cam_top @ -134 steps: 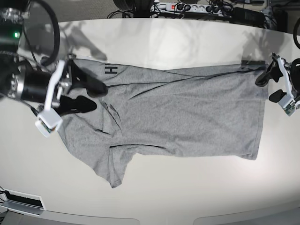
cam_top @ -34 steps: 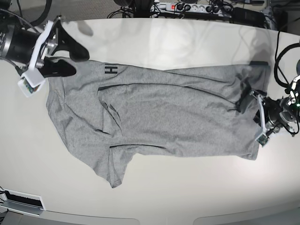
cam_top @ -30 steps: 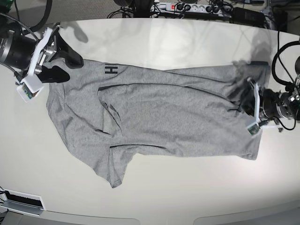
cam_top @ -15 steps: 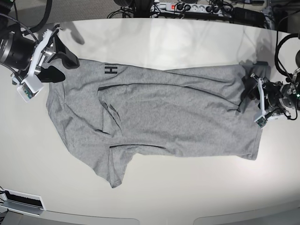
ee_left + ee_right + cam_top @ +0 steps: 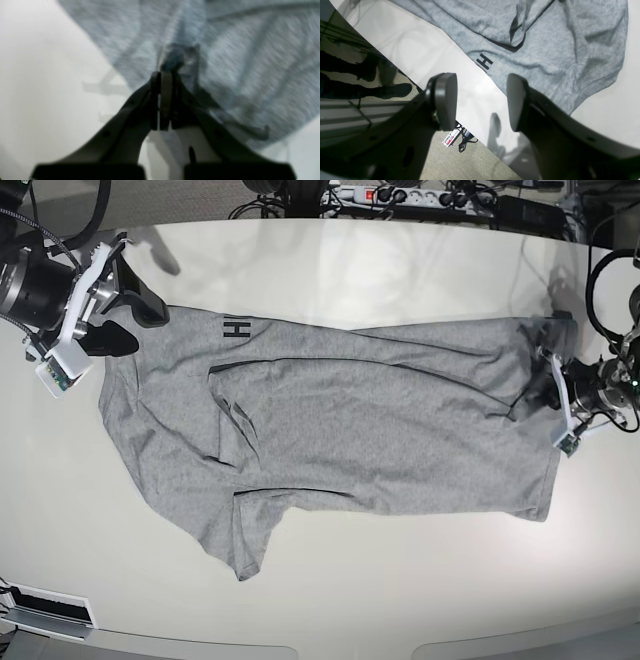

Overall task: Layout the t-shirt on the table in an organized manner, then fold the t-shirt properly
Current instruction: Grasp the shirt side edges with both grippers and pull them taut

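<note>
**Layout stage: draw the hem end flat before any fold**

The table (image 5: 330, 260) carries the t-shirt (image 5: 350, 430) lying lengthwise between the two grippers, spread but not flat: a long crease runs along its upper part and one sleeve (image 5: 245, 535) is tucked at an angle. Judged from this, the step in hand is still layout.

To do it well, pull the gripped end outward, away from the opposite jaws, low over the tabletop, until the crease ahead of the jaws disappears. Keep the pull parallel to the shirt's length; a skewed pull would probably add diagonal wrinkles.

Left gripper (image 5: 548, 385): reaches in low from the outer side at the hem end. The jaws are closed together; in the blurred wrist view grey cloth lies directly ahead of and under the tips (image 5: 163, 82), and they appear to pinch its edge, though the blur leaves this uncertain.

Right gripper (image 5: 120, 305): held above the collar-end corner, jaws spread wide with nothing between them. In its wrist view the printed lettering (image 5: 485, 61) lies just ahead of the gap, and one finger (image 5: 445, 100) hangs past the table edge.
</note>
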Controlling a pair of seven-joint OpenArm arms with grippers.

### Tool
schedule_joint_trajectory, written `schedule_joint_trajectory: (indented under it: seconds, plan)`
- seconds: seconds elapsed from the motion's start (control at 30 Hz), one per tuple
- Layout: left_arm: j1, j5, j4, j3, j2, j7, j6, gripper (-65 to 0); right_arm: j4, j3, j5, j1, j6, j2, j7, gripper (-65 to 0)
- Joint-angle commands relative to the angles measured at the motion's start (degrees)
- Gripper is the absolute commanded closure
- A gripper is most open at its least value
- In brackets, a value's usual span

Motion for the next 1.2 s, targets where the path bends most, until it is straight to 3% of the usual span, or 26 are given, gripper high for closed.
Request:
schedule_joint_trajectory:
  seconds: [0.0, 0.27, 0.43, 0.57, 0.67, 0.7, 0.73, 0.77, 0.8, 0.87, 1.0, 1.1, 1.17]
  plan:
    - [-2.2, -0.2, 0.9, -0.7, -1.2, -0.7, 0.7, 0.0, 0.9, 0.4, 1.2, 0.2, 0.3, 0.7, 1.1, -32.5]
    - [-7.7, -0.2, 0.9, -0.7, -1.3, 1.4, 1.1, 0.0, 0.9, 0.4, 1.0, 0.2, 0.3, 0.7, 1.1, -32.5]
    - [-8.3, 4.1, 0.8, -0.7, -1.3, -3.2, 1.1, 0.0, 0.9, 0.4, 1.0, 0.2, 0.3, 0.7, 1.1, -32.5]
    - [-8.4, 6.6, 0.8, -0.7, -1.3, -4.5, 4.0, -14.6, 0.9, 0.4, 1.0, 0.2, 0.3, 0.7, 3.0, -32.5]
    - [-8.4, 6.5, 0.8, -0.7, -1.3, -2.4, 5.2, -25.9, 0.9, 0.4, 0.5, 0.3, 0.3, 0.7, 6.2, -32.5]
    - [-8.5, 5.6, 0.9, -0.7, -1.3, -1.2, 5.2, -24.3, 0.9, 0.4, -0.1, 0.8, 0.3, 0.7, 7.0, -32.5]
    - [-8.7, 4.2, 1.0, -0.7, -1.3, -0.1, 5.1, -17.6, 0.9, 0.4, -1.1, 1.3, 0.3, 0.7, 7.4, -32.4]
    - [-8.7, 2.3, 1.4, -0.7, -1.4, 1.3, 5.1, -7.1, 0.9, 0.4, -2.4, 2.0, 0.3, 0.7, 7.8, -29.2]
    - [-8.7, 0.1, 1.9, -0.7, -1.4, 2.8, 5.0, 0.0, 0.9, 0.4, -4.0, 2.4, 0.3, 0.7, 8.4, -21.5]
    - [-8.7, -4.8, 2.8, -0.7, -1.4, 6.2, 4.2, 0.0, 0.9, -0.1, -6.0, 3.2, 0.3, 0.7, 9.7, 0.0]
    - [-8.6, -11.8, 4.3, -0.7, -1.4, 10.8, -1.3, 0.0, 0.1, -4.1, -12.4, 3.2, 0.3, 0.7, 14.4, 0.0]
    - [-7.4, -16.1, 6.4, -0.7, -1.4, 13.0, -7.2, 0.0, -3.1, -9.3, -21.0, 3.2, 0.3, 0.7, 19.7, 0.0]
    - [-5.3, -16.3, 9.2, -0.7, -1.4, 14.0, -9.4, 0.0, -5.9, -12.9, -27.3, 3.2, 0.3, 0.7, 23.3, 0.0]
